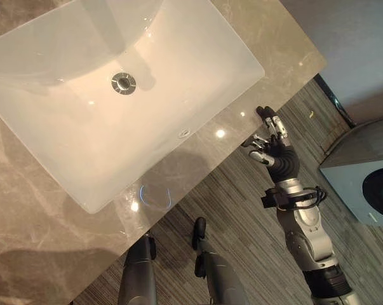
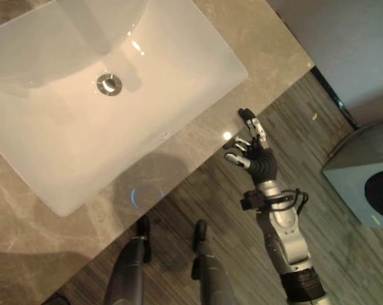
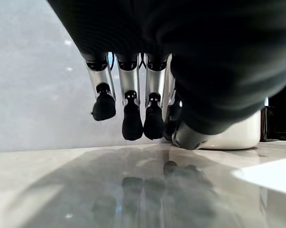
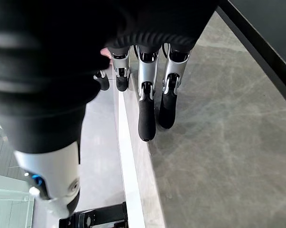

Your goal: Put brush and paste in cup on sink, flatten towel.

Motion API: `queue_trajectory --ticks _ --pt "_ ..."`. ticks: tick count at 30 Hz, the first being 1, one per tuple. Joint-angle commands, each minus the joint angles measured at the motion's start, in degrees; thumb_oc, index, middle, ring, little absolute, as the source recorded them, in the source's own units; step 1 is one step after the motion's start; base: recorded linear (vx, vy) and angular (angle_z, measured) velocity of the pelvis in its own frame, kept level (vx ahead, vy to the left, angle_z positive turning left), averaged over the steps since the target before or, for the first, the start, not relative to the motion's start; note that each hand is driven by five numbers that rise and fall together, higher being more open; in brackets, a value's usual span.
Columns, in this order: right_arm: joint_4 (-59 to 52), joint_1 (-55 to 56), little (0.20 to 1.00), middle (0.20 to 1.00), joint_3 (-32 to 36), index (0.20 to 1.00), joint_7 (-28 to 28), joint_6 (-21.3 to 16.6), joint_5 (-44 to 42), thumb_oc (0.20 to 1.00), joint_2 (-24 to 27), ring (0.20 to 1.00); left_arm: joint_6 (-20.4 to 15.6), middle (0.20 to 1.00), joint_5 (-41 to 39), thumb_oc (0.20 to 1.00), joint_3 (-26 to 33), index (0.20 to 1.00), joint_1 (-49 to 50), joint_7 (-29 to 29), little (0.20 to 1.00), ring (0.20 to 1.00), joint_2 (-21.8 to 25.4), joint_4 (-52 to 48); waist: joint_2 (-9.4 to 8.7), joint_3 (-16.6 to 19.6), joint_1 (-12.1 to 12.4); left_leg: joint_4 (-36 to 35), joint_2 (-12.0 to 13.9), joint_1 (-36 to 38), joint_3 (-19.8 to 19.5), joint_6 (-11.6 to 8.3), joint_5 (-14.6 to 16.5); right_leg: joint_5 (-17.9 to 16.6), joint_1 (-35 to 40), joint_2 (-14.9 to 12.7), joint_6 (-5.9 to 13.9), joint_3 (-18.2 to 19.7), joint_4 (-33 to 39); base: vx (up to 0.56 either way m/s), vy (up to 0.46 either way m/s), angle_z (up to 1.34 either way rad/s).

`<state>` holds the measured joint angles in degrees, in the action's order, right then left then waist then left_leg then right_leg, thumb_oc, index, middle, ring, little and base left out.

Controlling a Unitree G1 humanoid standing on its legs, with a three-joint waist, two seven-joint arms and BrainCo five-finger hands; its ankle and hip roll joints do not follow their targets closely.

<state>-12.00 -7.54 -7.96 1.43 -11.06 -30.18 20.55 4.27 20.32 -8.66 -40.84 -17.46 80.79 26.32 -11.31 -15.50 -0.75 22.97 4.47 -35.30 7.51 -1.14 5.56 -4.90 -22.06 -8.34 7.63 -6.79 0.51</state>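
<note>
A white rectangular sink (image 1: 197, 76) with a metal drain (image 1: 123, 82) is set in a grey marble counter (image 1: 26, 190). My right hand (image 1: 274, 149) is open at the counter's front edge, to the right of the basin, with nothing in it. In the right wrist view its fingers (image 4: 147, 118) hang straight over the counter's rim. My left hand (image 3: 133, 109) is nearly closed, and its fingers hover just above a glossy counter surface. Past them stands a white rounded object (image 3: 233, 137); I cannot tell what it is.
A grey front-loading machine (image 1: 369, 184) stands on the striped floor (image 1: 242, 216) to the right of my right arm. A grey wall (image 1: 350, 44) rises behind it. A dark object (image 3: 280, 123) sits beside the white one in the left wrist view.
</note>
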Motion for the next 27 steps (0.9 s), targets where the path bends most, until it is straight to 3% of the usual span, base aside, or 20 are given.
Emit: queue_trajectory --ticks 1,18,27 --pt "4.0 5.2 1.000 1.000 -1.3 1.000 -0.2 2.8 -0.1 1.000 1.8 1.000 -0.5 0.200 -0.5 0.200 -1.4 0.200 -4.3 -1.9 0.200 0.200 0.8 2.4 2.12 -0.8 -0.5 -3.2 -2.8 1.7 -6.6 1.54 4.1 0.9 5.4 -1.6 4.51 -2.8 1.7 0.00 0.000 0.00" --pt "4.4 5.9 1.000 1.000 -1.2 1.000 -0.3 2.6 -0.4 1.000 2.3 1.000 -0.6 0.200 -0.5 0.200 -7.5 0.200 -10.5 -1.9 0.200 0.200 0.4 4.0 2.43 -0.7 -1.2 -3.5 -3.2 1.3 -6.8 1.67 4.0 1.0 4.8 -1.7 4.52 -2.5 1.7 0.00 0.000 0.00" --pt "4.1 6.1 1.000 1.000 -1.4 1.000 -0.3 2.8 -0.5 1.000 2.3 1.000 -0.3 0.200 -0.7 0.200 -7.7 0.200 -9.9 -1.3 0.200 0.200 -0.1 5.1 2.72 -0.7 -1.0 -3.5 -3.1 1.5 -7.0 1.49 3.7 1.8 4.7 -1.6 4.22 -2.7 1.2 0.00 0.000 0.00"
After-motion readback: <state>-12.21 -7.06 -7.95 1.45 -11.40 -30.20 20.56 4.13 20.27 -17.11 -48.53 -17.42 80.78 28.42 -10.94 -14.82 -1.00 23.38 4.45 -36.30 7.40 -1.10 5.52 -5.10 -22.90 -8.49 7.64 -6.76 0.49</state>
